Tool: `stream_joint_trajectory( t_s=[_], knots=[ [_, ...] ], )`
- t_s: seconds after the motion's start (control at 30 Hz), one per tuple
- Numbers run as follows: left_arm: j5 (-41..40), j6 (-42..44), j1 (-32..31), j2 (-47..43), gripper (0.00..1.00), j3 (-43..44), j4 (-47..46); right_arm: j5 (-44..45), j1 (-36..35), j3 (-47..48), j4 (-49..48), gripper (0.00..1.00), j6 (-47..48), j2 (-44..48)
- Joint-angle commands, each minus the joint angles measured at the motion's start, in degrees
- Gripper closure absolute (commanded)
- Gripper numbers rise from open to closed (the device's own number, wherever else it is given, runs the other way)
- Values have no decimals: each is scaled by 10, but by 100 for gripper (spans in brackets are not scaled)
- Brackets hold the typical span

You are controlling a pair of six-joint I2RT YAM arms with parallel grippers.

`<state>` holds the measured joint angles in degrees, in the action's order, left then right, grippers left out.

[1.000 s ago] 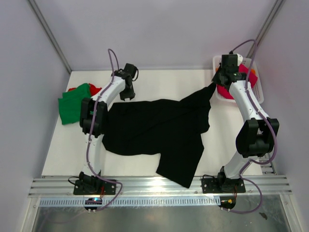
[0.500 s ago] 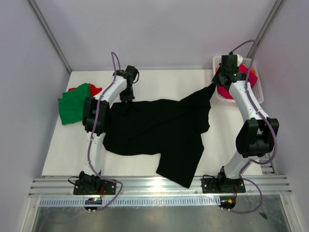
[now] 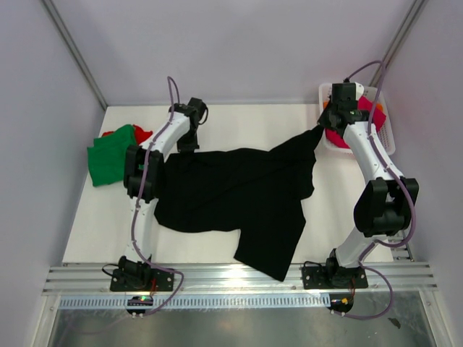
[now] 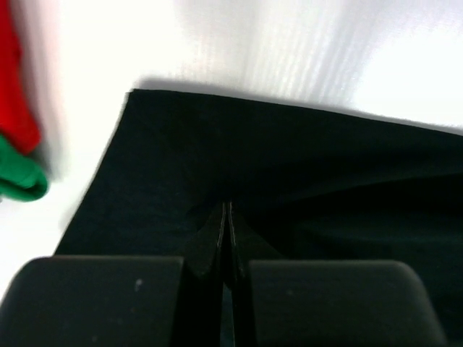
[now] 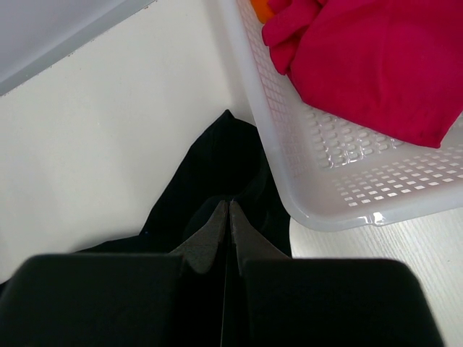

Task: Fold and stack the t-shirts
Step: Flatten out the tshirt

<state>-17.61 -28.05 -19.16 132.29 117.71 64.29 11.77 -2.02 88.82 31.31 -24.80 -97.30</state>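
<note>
Top external view: the black shirt (image 3: 231, 191) lies spread across the middle of the table (image 3: 239, 119), with one flap reaching toward the near edge.
Left gripper (image 3: 189, 147): down on the far left edge of the black shirt.
Left wrist view: the fingers (image 4: 212, 242) are pressed together, and their tips pinch a small pucker of black cloth just inside the shirt's far edge, near its corner.
Right gripper (image 3: 323, 130): at the far right corner of the black shirt, which is drawn out into a point toward the basket (image 3: 387, 141).
Right wrist view: the fingers (image 5: 208, 233) are closed against each other with black cloth caught at their tips. That corner lies just beside the basket wall; whether it touches the wall cannot be told.
Green shirt (image 3: 108, 155): at the left edge of the table, apart from the black shirt.
Red shirt (image 3: 142, 132): peeks out behind the green shirt, touching it.
Pink shirt (image 5: 376, 65): bunched inside the basket.
Orange shirt (image 5: 262, 6): a sliver shows in the basket beside the pink shirt.
</note>
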Motion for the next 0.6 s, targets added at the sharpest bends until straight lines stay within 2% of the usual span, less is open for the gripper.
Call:
stream_joint_trajectory(
  t_s=[0.0,0.23,0.57],
  knots=[
    [-64,2,0,-9,100,54,39,11,3,-4,-12,97,-3,35],
    [-183,20,0,-41,100,143,89,11,2,-5,-15,97,-4,36],
    [-327,48,2,-68,100,165,121,20,3,5,-13,97,0,39]
  ],
)
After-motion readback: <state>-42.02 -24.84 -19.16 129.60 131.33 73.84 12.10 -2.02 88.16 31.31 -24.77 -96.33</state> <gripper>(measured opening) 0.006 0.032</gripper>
